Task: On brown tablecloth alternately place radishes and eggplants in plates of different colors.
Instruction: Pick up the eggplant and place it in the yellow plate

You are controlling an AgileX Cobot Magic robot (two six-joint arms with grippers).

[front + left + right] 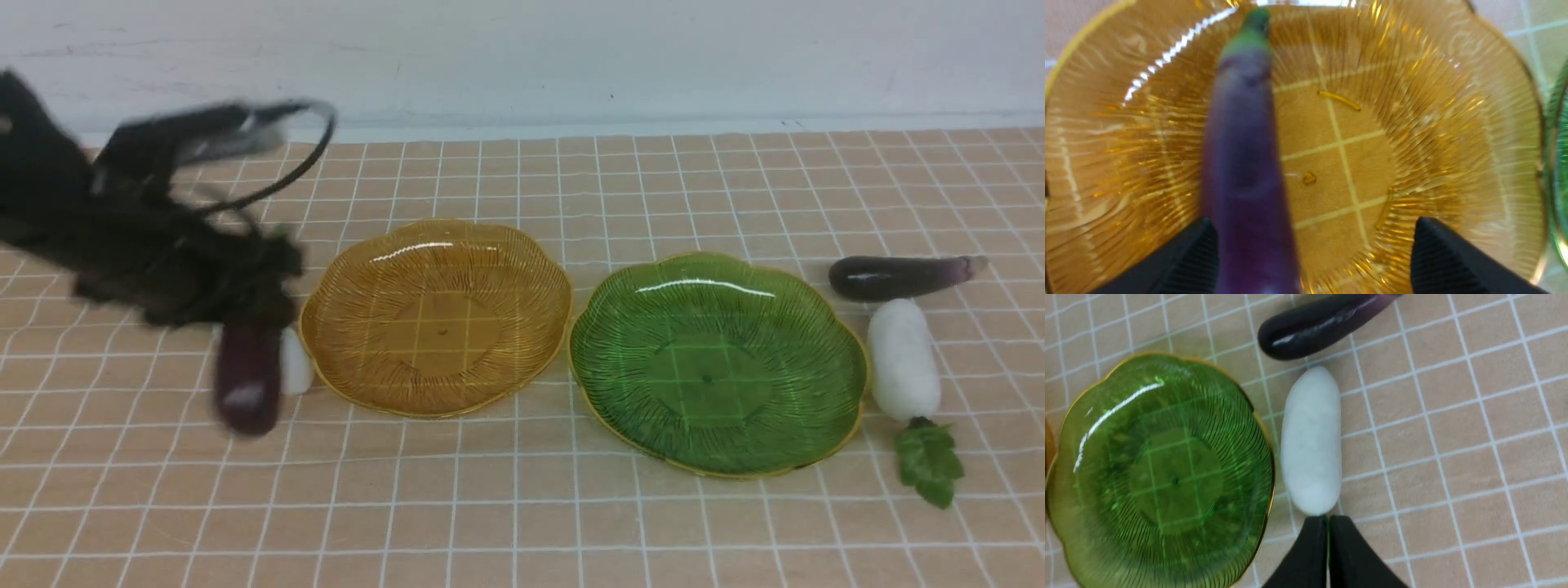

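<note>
Amber plate stood left, green plate right. Left pincer was spread, blurred eggplant between fingers; whether touching amber plate, unclear. Right pincer was pressed together. White radish lay right of green plate.

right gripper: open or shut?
Shut. In the right wrist view the right gripper shows its fingertips together, only a sliver between them.
</note>
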